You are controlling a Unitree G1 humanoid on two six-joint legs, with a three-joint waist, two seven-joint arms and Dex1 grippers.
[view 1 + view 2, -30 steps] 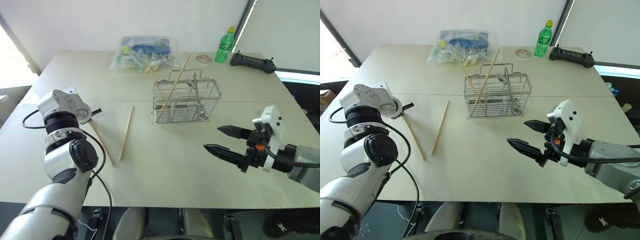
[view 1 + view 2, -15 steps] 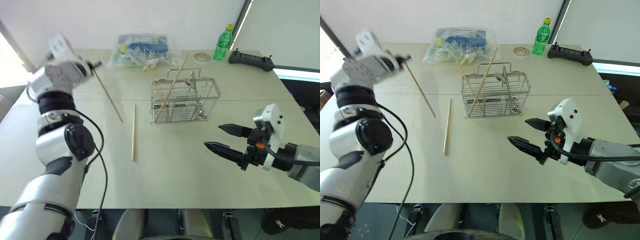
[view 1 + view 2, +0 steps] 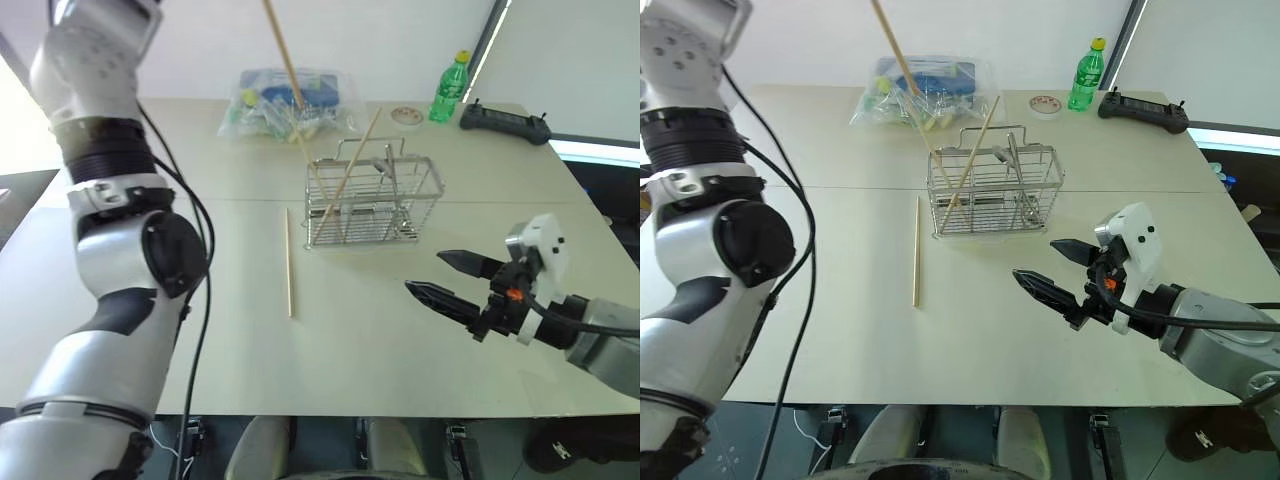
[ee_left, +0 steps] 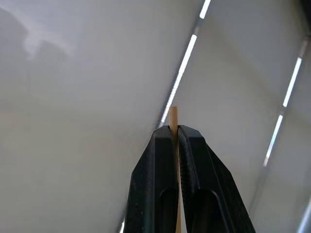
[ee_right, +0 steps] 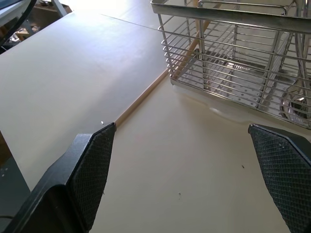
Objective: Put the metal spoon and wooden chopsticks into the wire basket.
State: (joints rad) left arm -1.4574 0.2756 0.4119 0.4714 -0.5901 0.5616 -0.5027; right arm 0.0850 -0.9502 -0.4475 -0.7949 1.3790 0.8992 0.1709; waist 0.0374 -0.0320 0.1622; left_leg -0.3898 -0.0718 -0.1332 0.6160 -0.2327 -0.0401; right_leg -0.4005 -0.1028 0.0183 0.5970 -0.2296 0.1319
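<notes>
Left wrist view: left gripper (image 4: 175, 130) is clenched on a chopstick (image 4: 173, 116); the stick's end pokes out past the black fingertips against a pale ceiling, so the wrist is aimed upward.
Held chopstick: in the head views it slants down from the top edge (image 3: 283, 52) toward the wire basket (image 3: 373, 203). Judgement: lifted high so the low end can clear the rim and drop in from above.
Basket contents: two chopsticks already lean inside, one (image 3: 352, 166) tipped right past the rim, one (image 3: 311, 168) tipped left. The metal spoon (image 3: 1012, 160) stands in the basket by the handle loop.
Loose chopstick (image 3: 288, 262): lies flat on the table (image 3: 150, 180), left of the basket, near but apart from it. Still to be collected.
Right gripper: (image 3: 452, 279) hangs over the table in front of and to the right of the basket, jaws spread wide, grasping nothing. Judgement: parked clear while the left arm works.
Background: plastic bag (image 3: 290, 100), green bottle (image 3: 449, 90) and black controller (image 3: 504, 123) at the far edge, not involved.
Change from a second ago: left arm was low at the table's left side with the stick near the surface; now it is raised out of the top of the head views. Loose chopstick lies nearer the basket and straighter. Right gripper unchanged.
</notes>
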